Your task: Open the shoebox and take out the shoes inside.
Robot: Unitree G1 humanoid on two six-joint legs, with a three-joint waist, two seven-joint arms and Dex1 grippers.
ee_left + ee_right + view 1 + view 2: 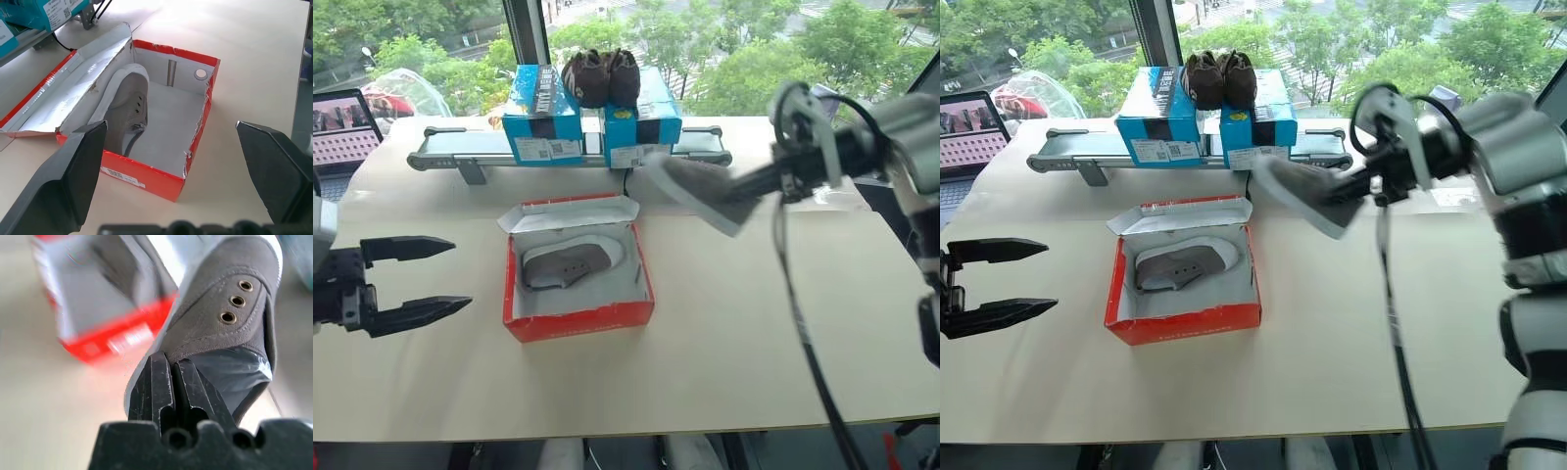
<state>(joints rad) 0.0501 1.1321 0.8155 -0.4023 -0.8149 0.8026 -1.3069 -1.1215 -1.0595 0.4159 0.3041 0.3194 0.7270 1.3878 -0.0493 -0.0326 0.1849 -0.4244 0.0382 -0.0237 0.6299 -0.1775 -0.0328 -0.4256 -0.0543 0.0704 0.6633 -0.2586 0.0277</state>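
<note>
The red shoebox lies open in the middle of the table, its lid folded back toward the window. One grey shoe with a white sole lies inside, along the box's far side. My right gripper is shut on the other grey shoe, which hangs in the air to the right of the box and above the table. The wrist view shows its fingers pinching the shoe's edge. My left gripper stands open to the left of the box, with nothing between its fingers.
Two blue boxes stand on a grey rail at the table's far side, a pair of dark brown shoes on top. A laptop sits at the far left. A black cable hangs from my right arm.
</note>
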